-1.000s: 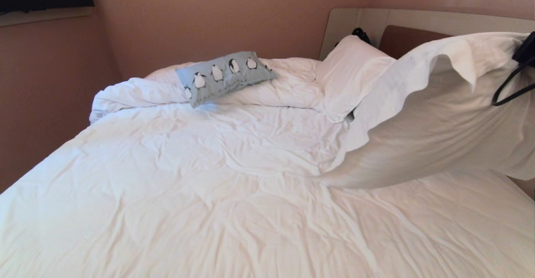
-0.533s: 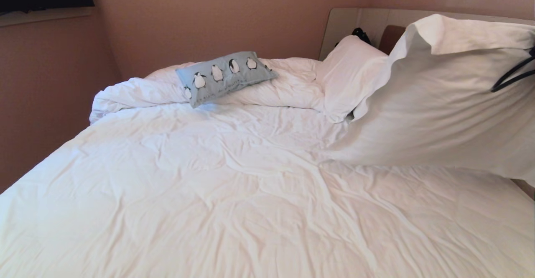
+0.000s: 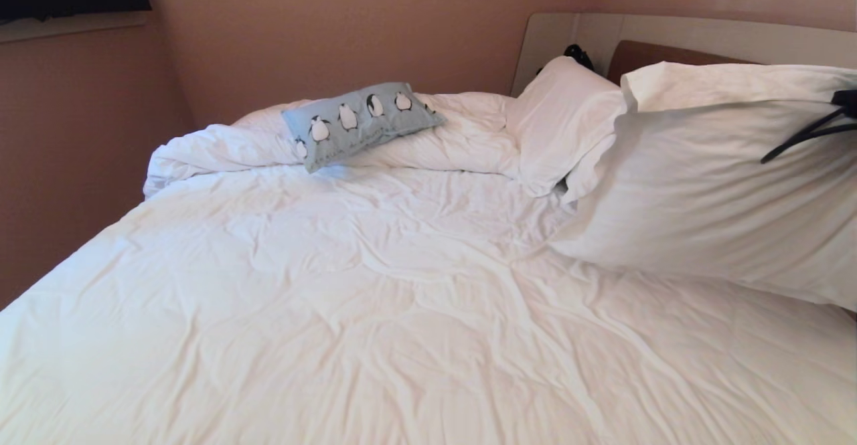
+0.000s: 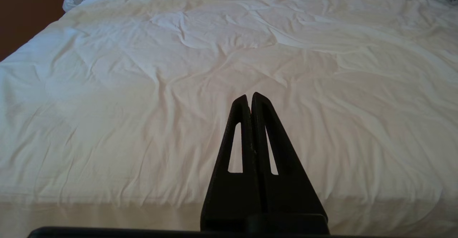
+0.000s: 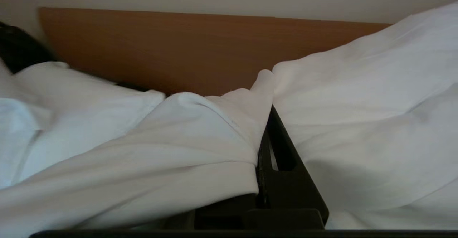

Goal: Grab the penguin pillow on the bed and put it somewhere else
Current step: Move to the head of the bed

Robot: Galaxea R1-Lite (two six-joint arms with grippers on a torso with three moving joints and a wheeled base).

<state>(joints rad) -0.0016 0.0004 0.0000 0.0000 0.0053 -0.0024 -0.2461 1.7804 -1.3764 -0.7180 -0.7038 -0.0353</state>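
Your right gripper (image 5: 266,123) is clenched on the white fabric of a large white pillow (image 3: 710,191), the cloth bunched over and between its black fingers (image 5: 282,152) in the right wrist view. In the head view that pillow sits at about three o'clock, its long side sloping down onto the duvet, with a black finger of your right gripper crossing its upper right corner at the frame's edge. Behind it runs the brown headboard (image 5: 186,48) with its pale surround.

Your left gripper (image 4: 250,98) is pressed shut on nothing, its two black fingers (image 4: 264,137) meeting at the tips, pointing across the rumpled white duvet (image 4: 179,87) near the foot of the bed (image 3: 375,311).

The penguin pillow (image 3: 361,124) is not in either grip. It is a small light-blue rectangular cushion printed with a row of black-and-white penguins, clearly smaller than the white pillows. It lies tilted on a bunched ridge of duvet at about eleven o'clock in the head view, near the far left side of the bed and close to the pinkish wall (image 3: 335,23). From your right gripper it lies well apart, toward nine o'clock, with a second white pillow (image 3: 562,117) between them, leaning against the headboard. A dark object (image 3: 577,53) shows just behind that second pillow; you cannot tell what it is.
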